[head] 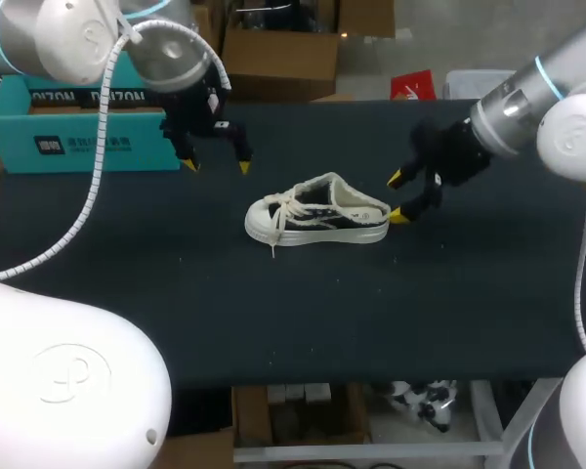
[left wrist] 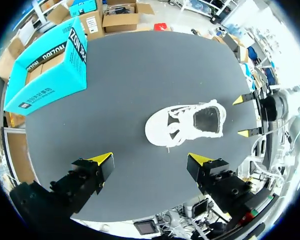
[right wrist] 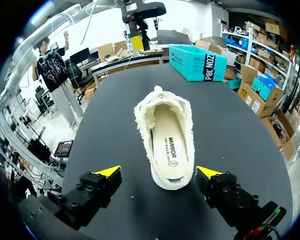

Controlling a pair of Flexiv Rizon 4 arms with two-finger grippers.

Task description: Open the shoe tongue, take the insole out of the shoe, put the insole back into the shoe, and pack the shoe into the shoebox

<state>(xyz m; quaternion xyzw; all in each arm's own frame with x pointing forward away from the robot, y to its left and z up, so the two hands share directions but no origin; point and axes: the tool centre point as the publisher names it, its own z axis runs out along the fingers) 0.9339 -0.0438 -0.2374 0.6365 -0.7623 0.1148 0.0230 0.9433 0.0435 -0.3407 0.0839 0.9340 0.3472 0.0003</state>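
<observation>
Both claws are spread and hold nothing. My right claw (head: 397, 197) sits at the heel of the low white-and-black canvas sneaker with fleecy cream lining (head: 317, 210), heel just ahead of it between the fingers. One tip may be touching the heel, hard to tell. The sneaker stands upright on the dark counter (head: 371, 322). The cream printed insole (right wrist: 167, 140) lies flat inside. The white laces (head: 285, 208) look still threaded, so I judge the tongue not yet opened. The shoe is not packed, so at least boxing is left, likely all steps.

My left claw (head: 216, 166) hovers above and beyond the sneaker's toe end, apart from it. The teal cardboard shoebox (head: 78, 127) is open and just beside that claw, at the counter's far edge, well apart from the sneaker. Bare counter surrounds the shoe, giving room to work. The counter edge behind my right claw is near.
</observation>
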